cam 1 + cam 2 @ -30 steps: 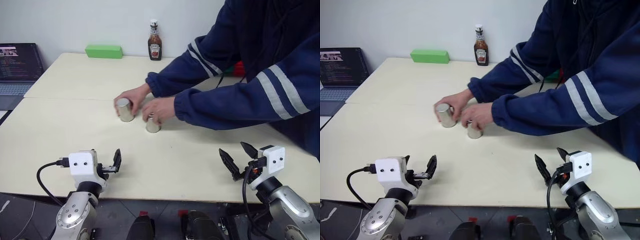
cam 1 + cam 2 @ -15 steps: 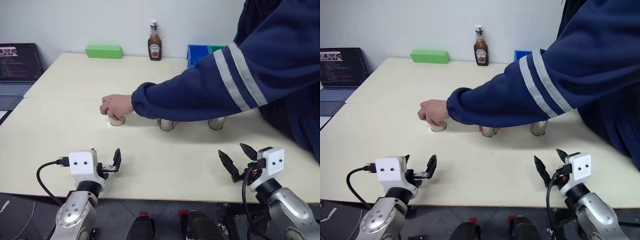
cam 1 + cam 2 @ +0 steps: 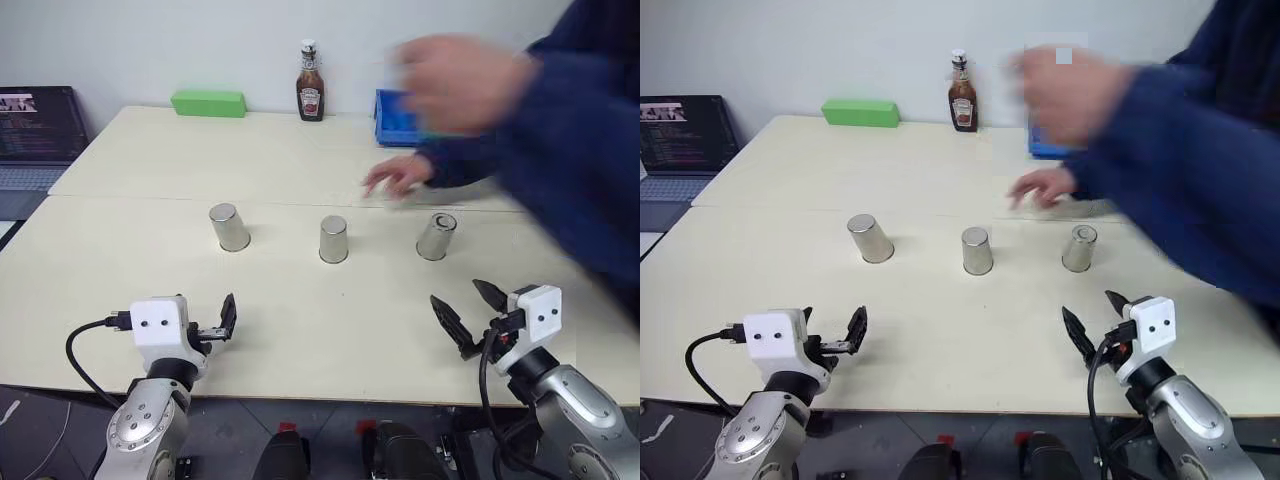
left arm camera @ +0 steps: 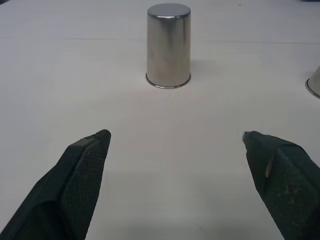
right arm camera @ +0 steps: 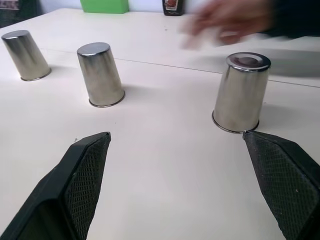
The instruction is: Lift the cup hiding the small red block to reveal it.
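three cups stand upside down in a row on the table (image 3: pixel 120 280): left cup (image 3: pixel 229 227), middle cup (image 3: pixel 333 239), right cup (image 3: pixel 436 236). we cannot tell which hides the red block. a person's hand (image 3: pixel 398 179) is beyond the middle cup, so we judge it best to wait. left gripper (image 4: pixel 175 150) and right gripper (image 5: pixel 180 150) are wide open, hold nothing, and sit nearer us than the row.

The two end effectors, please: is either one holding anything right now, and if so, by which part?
Nothing is held: left end effector and right end effector are open, short of the cups.
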Controlling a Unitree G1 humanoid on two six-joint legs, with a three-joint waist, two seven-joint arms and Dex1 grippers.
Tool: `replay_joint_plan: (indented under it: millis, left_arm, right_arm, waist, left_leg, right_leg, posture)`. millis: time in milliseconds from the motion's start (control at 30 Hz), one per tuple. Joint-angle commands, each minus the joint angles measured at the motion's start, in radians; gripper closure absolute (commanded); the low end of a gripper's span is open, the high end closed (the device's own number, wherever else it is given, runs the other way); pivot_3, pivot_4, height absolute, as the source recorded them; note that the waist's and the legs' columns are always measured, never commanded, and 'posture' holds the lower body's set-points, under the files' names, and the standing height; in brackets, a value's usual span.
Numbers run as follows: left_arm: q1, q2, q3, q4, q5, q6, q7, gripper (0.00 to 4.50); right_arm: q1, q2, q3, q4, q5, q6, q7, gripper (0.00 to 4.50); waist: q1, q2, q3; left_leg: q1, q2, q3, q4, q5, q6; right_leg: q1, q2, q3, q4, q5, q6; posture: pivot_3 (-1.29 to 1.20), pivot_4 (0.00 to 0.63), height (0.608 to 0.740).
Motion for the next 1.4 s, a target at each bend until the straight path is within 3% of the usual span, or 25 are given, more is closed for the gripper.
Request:
replay_joint_plan:
  millis: [33,300,533,967,1400]
  left_arm:
    - [-0.025,0.03,0.028,0.001,-0.067,-0.001,-0.061,0.01]
    - [-0.062,0.149,0.099,0.065,-0.208,-0.015,-0.226,0.01]
    - [-0.073,0.248,0.098,0.087,-0.28,-0.052,-0.38,0.01]
    - [-0.043,0.316,0.095,0.12,-0.272,-0.129,-0.474,0.01]
    - [-0.048,0.341,0.093,0.118,-0.323,-0.112,-0.505,0.01]
  right_arm:
    - [-0.118,-0.034,0.072,0.055,0.027,0.041,0.073,0.0]
    - [-0.421,-0.013,0.249,0.342,-0.078,-0.005,0.167,0.0]
    - [-0.626,0.121,0.388,0.713,-0.254,-0.181,0.165,0.0]
    - [-0.865,0.322,0.358,1.142,-0.326,-0.401,0.153,0.0]
    - [-1.015,0.405,0.314,1.466,-0.377,-0.573,0.124,0.0]
  waist:
    - [-0.004,0.0,0.0]
    - [-0.011,0.0,0.0]
    - [-0.021,-0.001,0.001]
    - [-0.025,0.0,0.001]
    - [-0.026,0.001,0.002]
  left_leg:
    - [0.0,0.0,0.0,0.0,0.0,0.0]
    - [0.0,0.001,-0.001,0.001,0.0,0.0]
    - [0.0,0.001,0.0,0.0,0.0,0.0]
    - [0.0,0.001,0.0,0.0,0.0,0.0]
    - [0.0,0.001,0.0,0.0,0.0,0.0]
  right_leg:
    - [0.0,0.0,0.0,0.0,0.0,0.0]
    - [0.0,0.003,-0.001,0.002,0.0,-0.001]
    - [-0.001,0.001,0.0,0.002,-0.001,-0.003]
    - [-0.002,0.0,0.0,0.003,0.002,-0.008]
    - [-0.002,-0.001,0.0,0.004,0.002,-0.008]
  posture:
    - [0.0,0.15,0.74]
    - [0.0,0.15,0.74]
    - [0.0,0.15,0.74]
    - [0.0,0.15,0.74]
    - [0.0,0.15,0.74]
